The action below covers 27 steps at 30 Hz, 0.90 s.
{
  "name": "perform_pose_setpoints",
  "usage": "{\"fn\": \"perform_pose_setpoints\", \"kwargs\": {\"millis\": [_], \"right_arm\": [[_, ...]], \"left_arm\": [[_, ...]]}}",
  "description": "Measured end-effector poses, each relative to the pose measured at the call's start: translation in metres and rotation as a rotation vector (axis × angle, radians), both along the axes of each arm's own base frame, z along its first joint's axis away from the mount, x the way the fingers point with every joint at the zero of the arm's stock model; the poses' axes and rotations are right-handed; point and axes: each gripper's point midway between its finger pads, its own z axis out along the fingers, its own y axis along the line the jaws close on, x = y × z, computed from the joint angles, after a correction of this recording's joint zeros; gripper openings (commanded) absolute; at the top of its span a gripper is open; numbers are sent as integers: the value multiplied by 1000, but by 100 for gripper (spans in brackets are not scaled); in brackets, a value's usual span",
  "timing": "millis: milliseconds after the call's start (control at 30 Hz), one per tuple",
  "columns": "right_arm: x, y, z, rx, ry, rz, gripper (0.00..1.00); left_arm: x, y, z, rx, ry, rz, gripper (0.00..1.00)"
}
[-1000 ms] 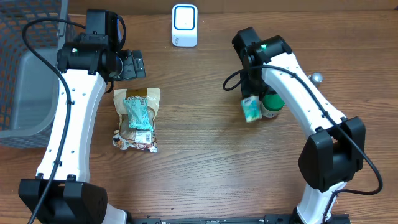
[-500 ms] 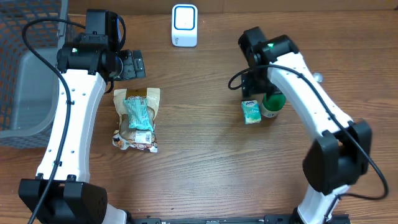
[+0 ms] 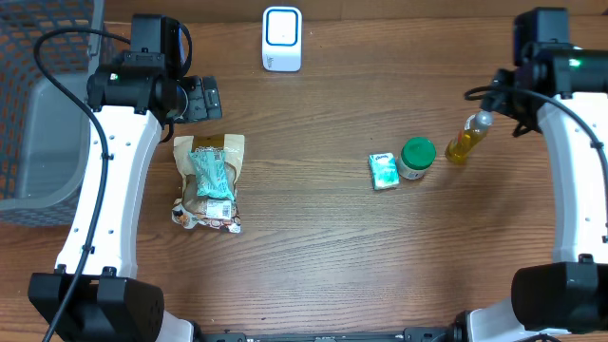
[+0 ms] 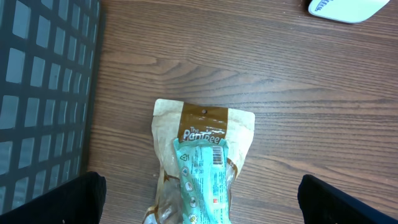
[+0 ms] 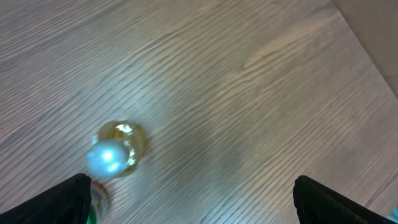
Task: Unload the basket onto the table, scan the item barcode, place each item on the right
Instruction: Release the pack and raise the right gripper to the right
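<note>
Compared with a second ago, the right arm is no longer seen over the middle of the tabletop: it is now drawn back to the far right corner, and the small teal carton that was then gripped in its end effector is left lying free on the wood. The left arm and the snack pouch beneath it are unchanged. A yellow bottle with a silver cap, earlier hidden by the arm, is now exposed. The carton is placed right of centre, just beside the green-lidded jar on its left; whether the two touch cannot be told. Its long axis is laid roughly from the near edge to the far edge, slightly tilted, with one short end turned toward the far side where the white scanner is stood, well apart from it. No barcode can be made out at this size. The right end effector is spread wide and nothing is held; only bare wood is seen between its fingers, with the bottle's cap near one of them. The left end effector is likewise spread wide and kept empty above the pouch, beside the grey basket.
</note>
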Motion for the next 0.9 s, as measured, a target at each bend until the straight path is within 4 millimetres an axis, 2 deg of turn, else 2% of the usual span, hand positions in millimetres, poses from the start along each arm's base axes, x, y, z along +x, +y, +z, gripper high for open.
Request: {"fn": "perform_pose_setpoints", "kwargs": {"millis": [100,267,900], "right_arm": [[-4,-14,0,1,0,-38,100],[-7,-23,0,4,0,-65,100],[-7,-23,0,4,0,-65,100]], "left_arm": [[0,1,0,0,0,2,99],[0,1,0,0,0,3,100],[0,1,0,0,0,3,100]]}}
